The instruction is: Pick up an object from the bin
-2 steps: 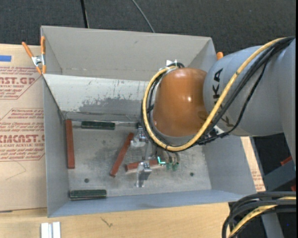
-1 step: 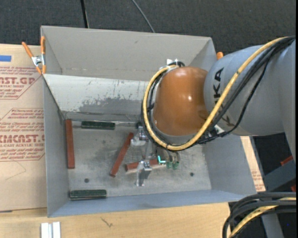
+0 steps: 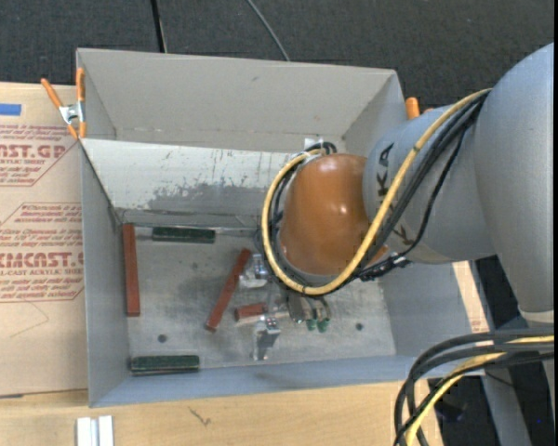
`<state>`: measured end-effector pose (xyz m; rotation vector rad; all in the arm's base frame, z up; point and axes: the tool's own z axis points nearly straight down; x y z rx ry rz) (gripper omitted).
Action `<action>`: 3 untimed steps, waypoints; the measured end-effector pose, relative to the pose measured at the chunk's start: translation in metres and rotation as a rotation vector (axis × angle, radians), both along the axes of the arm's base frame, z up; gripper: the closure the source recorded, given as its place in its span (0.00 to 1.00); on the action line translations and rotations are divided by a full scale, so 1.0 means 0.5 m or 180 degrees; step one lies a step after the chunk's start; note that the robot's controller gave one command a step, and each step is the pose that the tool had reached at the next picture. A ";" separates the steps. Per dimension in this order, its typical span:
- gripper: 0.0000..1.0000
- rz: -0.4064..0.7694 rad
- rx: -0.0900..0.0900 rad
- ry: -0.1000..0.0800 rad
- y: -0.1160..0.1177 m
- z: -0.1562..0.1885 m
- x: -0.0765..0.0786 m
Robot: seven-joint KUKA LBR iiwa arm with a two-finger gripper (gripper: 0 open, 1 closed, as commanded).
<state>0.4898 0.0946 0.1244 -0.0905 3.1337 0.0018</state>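
The bin [image 3: 102,249] is showing dull grey sheet metal, its sloping walls scuffed and streaked pale along the back and its flat floor smudged. It is sitting on a pale wooden table top [image 3: 260,416], with dark, rough-looking ground [image 3: 372,17] running across the top of the frame.

The arm [image 3: 511,175], smooth and rounded in light grey, is reaching in from the right. It is carrying a glossy orange cover [image 3: 321,212] ringed by yellow and black cables [image 3: 277,203].

A long red-brown bar [image 3: 130,269] is lying along the left wall, and a thinner red-brown stick [image 3: 228,291] is lying aslant at mid-floor. One dark green strip [image 3: 183,235] is resting by the back wall and another dark green strip [image 3: 164,364] at the lower left.

The metallic gripper [image 3: 263,342] is hanging low below the cover, right of centre. Whether it is spread or closed cannot be told. A short red-brown block [image 3: 249,312] is lying at its left end.
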 end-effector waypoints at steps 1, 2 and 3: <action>1.00 0.0358 0.0013 -0.0099 -0.013 -0.084 0.107; 1.00 0.0358 0.0013 -0.0099 -0.013 -0.084 0.107; 1.00 0.0754 -0.0005 0.0028 -0.070 0.293 0.078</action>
